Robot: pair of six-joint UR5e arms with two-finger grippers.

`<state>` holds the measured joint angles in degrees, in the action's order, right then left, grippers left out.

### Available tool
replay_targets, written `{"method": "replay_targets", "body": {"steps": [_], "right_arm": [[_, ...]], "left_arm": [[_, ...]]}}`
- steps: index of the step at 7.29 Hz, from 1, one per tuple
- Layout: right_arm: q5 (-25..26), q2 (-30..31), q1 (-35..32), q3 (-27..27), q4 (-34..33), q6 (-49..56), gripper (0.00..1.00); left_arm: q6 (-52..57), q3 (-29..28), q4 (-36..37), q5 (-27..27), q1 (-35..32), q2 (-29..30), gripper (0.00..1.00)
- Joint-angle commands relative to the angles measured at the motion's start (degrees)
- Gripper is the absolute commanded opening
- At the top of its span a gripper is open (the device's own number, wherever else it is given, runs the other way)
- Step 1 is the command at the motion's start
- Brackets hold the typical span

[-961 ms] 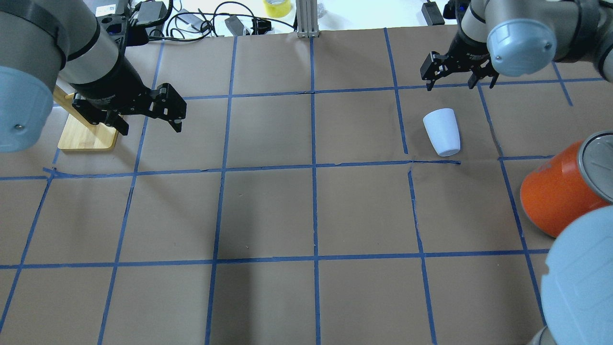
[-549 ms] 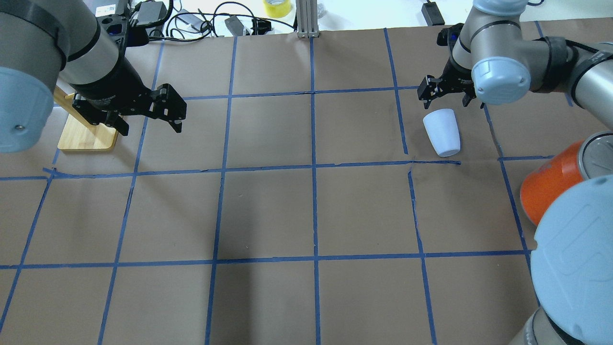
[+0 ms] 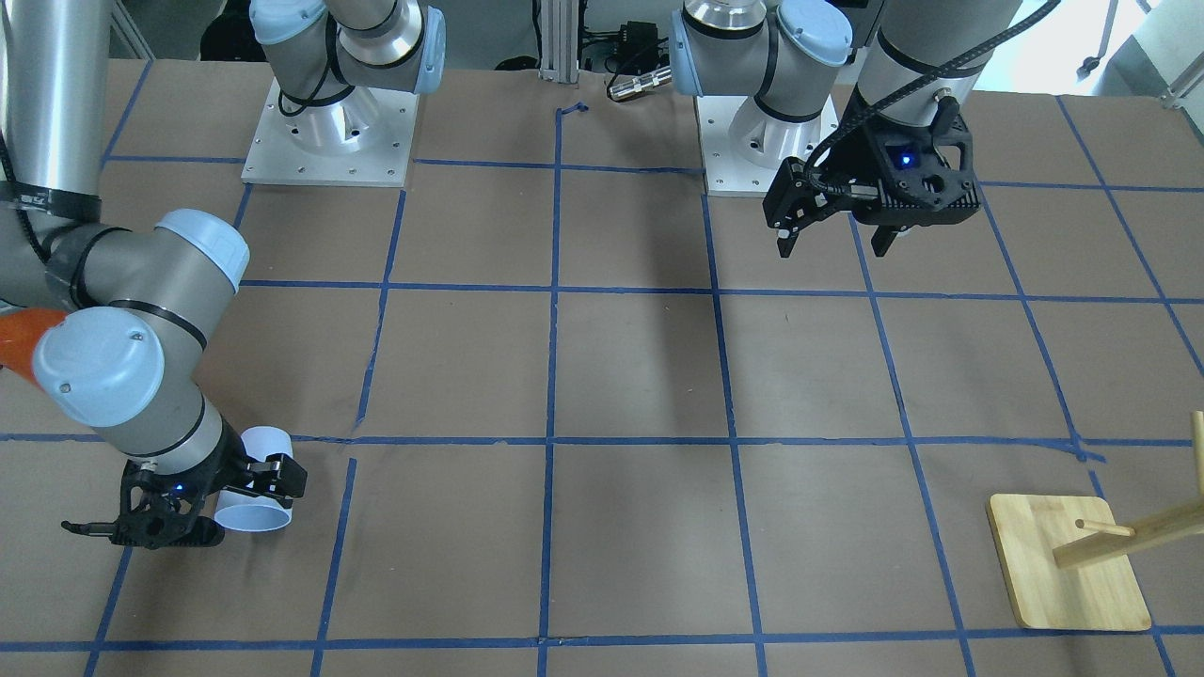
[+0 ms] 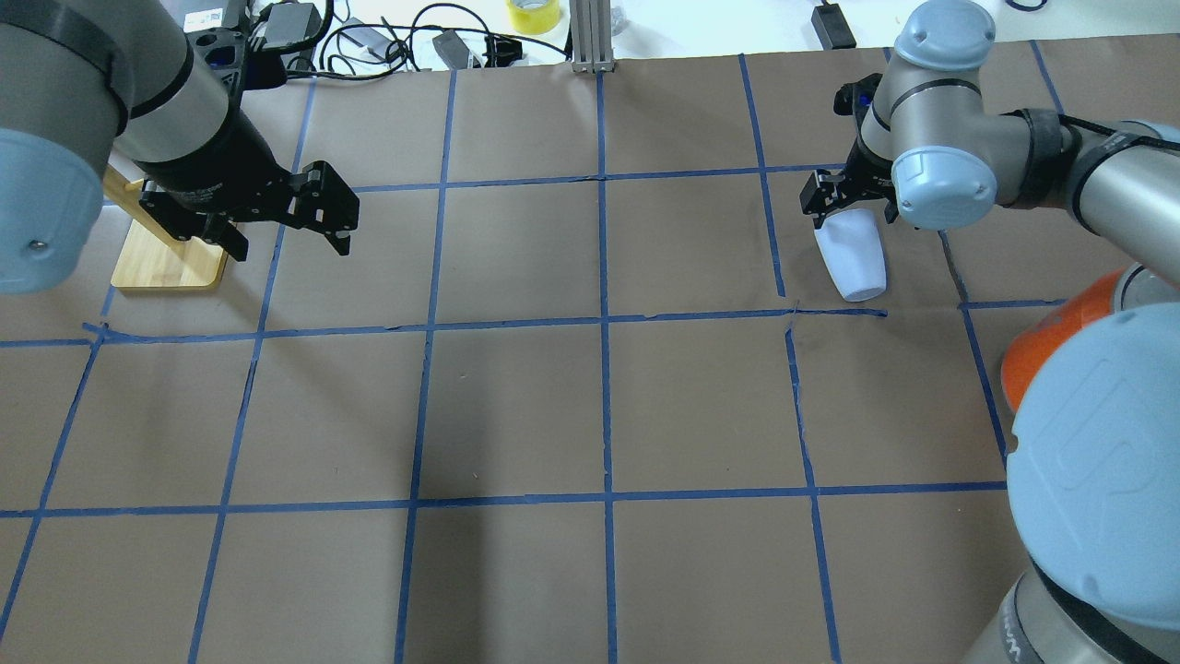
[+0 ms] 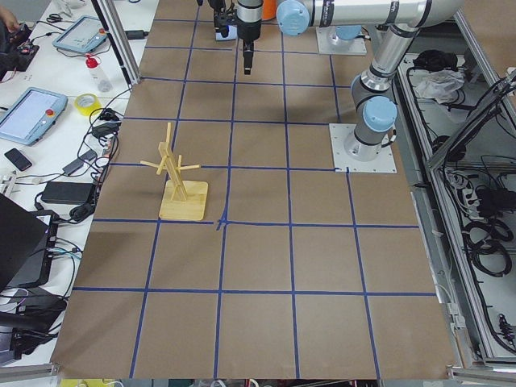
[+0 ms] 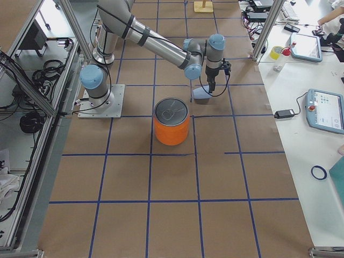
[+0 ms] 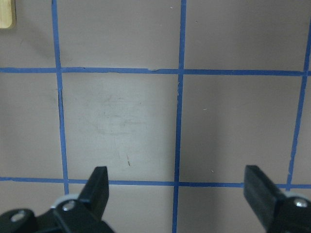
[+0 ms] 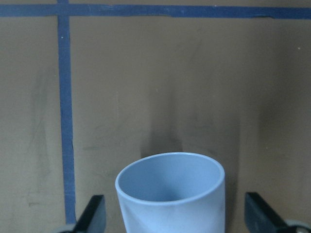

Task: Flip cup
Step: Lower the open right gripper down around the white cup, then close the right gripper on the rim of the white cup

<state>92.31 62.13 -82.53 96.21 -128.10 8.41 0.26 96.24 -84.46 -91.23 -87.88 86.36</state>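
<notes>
The pale lavender-blue cup (image 4: 857, 263) lies on its side on the brown table, wide end toward the far edge; it also shows in the front view (image 3: 249, 512). My right gripper (image 4: 850, 214) is open and low over that wide end, with a finger on each side and not closed on the cup. In the right wrist view the cup's open mouth (image 8: 170, 184) sits centred between the fingers (image 8: 95, 213). My left gripper (image 4: 290, 247) is open and empty, held above the table far to the left; its wrist view shows only bare table between its fingers (image 7: 99, 182).
A big orange can with a silver lid (image 6: 172, 122) stands near the cup, on the robot's side of it, partly hidden by my right arm in the overhead view (image 4: 1060, 355). A wooden peg stand (image 4: 171, 263) stands by the left gripper. Cables lie beyond the far edge.
My right gripper has come down and toward the cup, from above the far grid line to straddling the cup's wide end. The cup and the left arm have not moved.
</notes>
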Motion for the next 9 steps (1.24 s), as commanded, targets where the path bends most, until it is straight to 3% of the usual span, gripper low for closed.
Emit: {"method": "replay_targets", "body": {"steps": [1, 6, 7, 8, 9], "right_arm": [[0.0, -0.4, 0.0, 3.4, -4.6, 1.3, 1.00], [0.1, -2.2, 0.0, 3.7, -7.3, 1.4, 0.93], [0.0, -2.2, 0.0, 3.7, -7.3, 1.3, 0.86], [0.0, -2.2, 0.0, 3.7, -7.2, 1.5, 0.73], [0.0, -2.1, 0.0, 3.8, -6.9, 1.7, 0.50]], "left_arm": [[0.0, 0.1, 0.0, 0.0, 0.1, -0.1, 1.00], [-0.1, -0.1, 0.0, -0.1, 0.2, -0.3, 1.00], [-0.1, -0.1, -0.1, 0.0, 0.2, -0.3, 1.00], [-0.1, -0.1, 0.1, 0.1, 0.2, -0.3, 1.00], [-0.1, 0.0, 0.1, 0.1, 0.3, -0.3, 1.00]]}}
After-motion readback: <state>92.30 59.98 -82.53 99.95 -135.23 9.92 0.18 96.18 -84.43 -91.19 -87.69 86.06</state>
